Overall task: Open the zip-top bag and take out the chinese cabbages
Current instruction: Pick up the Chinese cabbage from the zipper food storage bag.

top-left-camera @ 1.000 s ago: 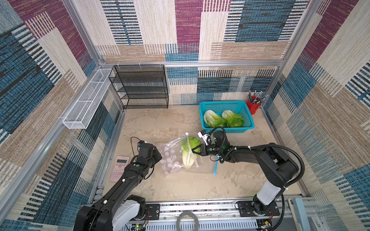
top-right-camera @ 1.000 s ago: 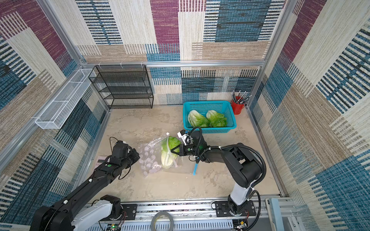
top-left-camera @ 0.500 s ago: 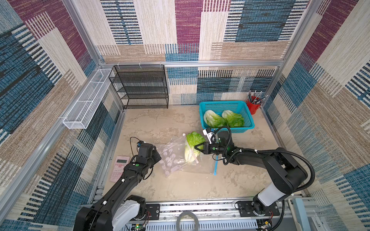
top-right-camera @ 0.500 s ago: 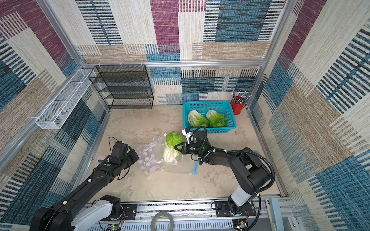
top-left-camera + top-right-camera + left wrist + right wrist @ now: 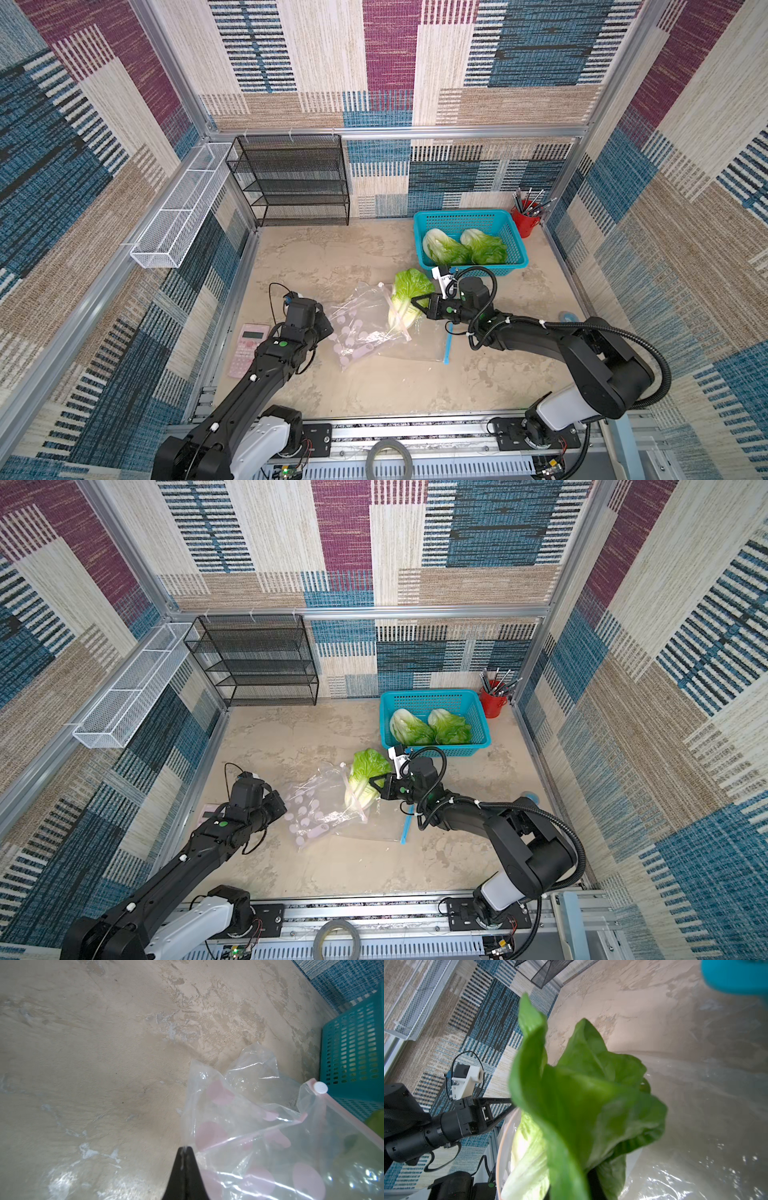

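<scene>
**Operator:** Where are the chinese cabbages?

**Spotter:** Two lie side by side in the teal slotted plastic basket (image 5: 515, 253), white stalks toward the back wall. You hold the third crinkled green head (image 5: 405, 291). Its leaves are clear of the bag's mouth, and the pale stalk end sits inside the pink zip rim.

**Operator:** And the grips?

**Spotter:** Your right fingers (image 5: 417, 302) are clamped on that head at mid-length. Your left fingers (image 5: 185, 1153) are pressed together, pinching a thin edge of the clear pink-dotted zip-top bag (image 5: 357, 328). The film is crumpled and glossy, with a white round slider at the zip's end.

**Operator:** How much room is there?

**Spotter:** The basket's near rim is just beyond your right wrist. The mottled beige table (image 5: 332, 266) is open from the bag toward the black wire-mesh shelf rack (image 5: 297, 183) at the back. A flat clear sheet with a blue strip (image 5: 448, 345) lies under the bag's right side, below your right arm. The pink calculator (image 5: 249, 349) sits at the table's left edge, beside your left arm. The red cup of pencils (image 5: 525, 222) stands in the far right corner, touching the basket.

**Operator:** Is any writing readable?

**Spotter:** The calculator's keys and screen are too small to read.
</scene>
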